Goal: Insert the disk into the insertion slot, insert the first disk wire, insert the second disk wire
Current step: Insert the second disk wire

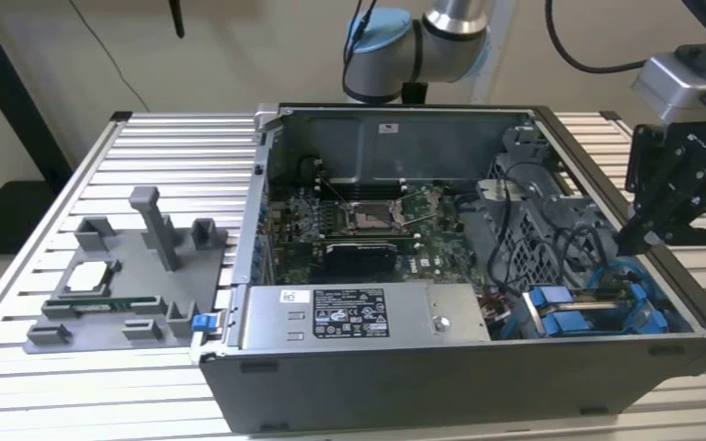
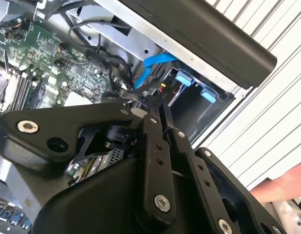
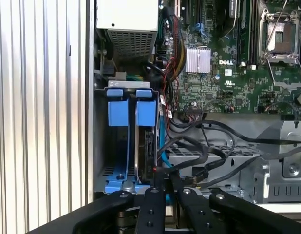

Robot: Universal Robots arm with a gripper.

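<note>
The disk [image 3: 146, 144] stands on edge in the insertion slot [image 3: 117, 181], its blue carrier tab [image 3: 146, 113] beside a second blue tab [image 3: 117, 113] over an empty bay. In the exterior view the slot [image 1: 586, 310] is at the case's near right corner. My black gripper [image 1: 632, 241] hangs over that corner, just above the bay. In both wrist views the gripper [image 3: 163, 179] [image 2: 158, 103] has its fingers pressed together on the end of a black disk wire [image 3: 201, 168], close to the disk's end. A blue cable [image 3: 162, 141] runs beside the disk.
The open computer case [image 1: 451, 386] lies on a slatted metal table [image 1: 34, 386]. Inside are the motherboard [image 1: 366, 220], a silver power-supply box [image 1: 353, 317] and loose black cables [image 1: 513, 248]. A grey fixture tray [image 1: 120, 285] sits at the exterior view's left. A person's hand [image 2: 282, 187] is near the case.
</note>
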